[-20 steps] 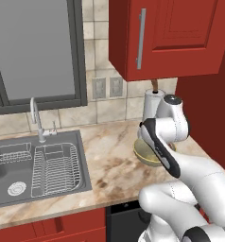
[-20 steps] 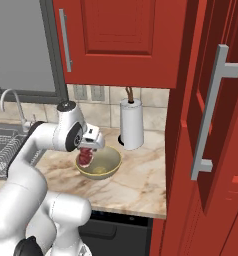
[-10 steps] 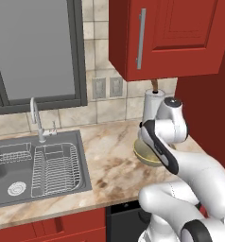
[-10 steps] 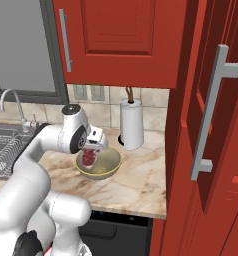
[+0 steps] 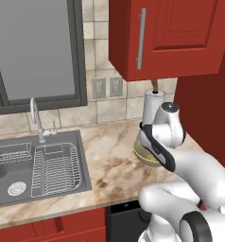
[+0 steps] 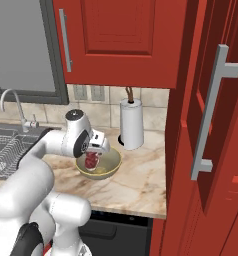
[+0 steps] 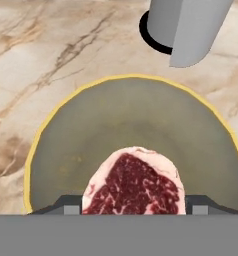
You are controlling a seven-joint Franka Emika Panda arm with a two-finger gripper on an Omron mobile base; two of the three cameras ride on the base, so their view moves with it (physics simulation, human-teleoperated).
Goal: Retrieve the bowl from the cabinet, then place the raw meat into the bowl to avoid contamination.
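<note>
Drops a shade lower than a second ago, and drifts slightly toward 3 o'clock in the right base view. Carries the meat (image 6: 92, 160) along, so that it now hangs just inside the rim line of the bowl (image 6: 110, 169). Grips the meat from both sides with the gripper (image 6: 93, 162), jaws clamped on it and not yet let go. No change in the width of that grip over the second.

Means, by the look of it, the last step of the task: bowl already out on the counter (image 6: 141, 176), cabinet (image 6: 211, 125) door standing open at 3 o'clock, meat over its target. Left to do, judging from this: ease down the last bit and release.

In the hand view, shows the meat (image 7: 134, 184) at 6 o'clock of the bowl (image 7: 126, 117), between the finger tips. Cannot tell from these views whether it touches the bowl floor yet. Holds nothing else in the bowl: plain bare inside, yellow rim all round. Stands just beside the roll (image 7: 188, 25), at 1 o'clock of the bowl in that view. Holds only a wire rack (image 5: 53, 169) in the sink (image 5: 5, 186), well apart at 9 o'clock in the left base view.
</note>
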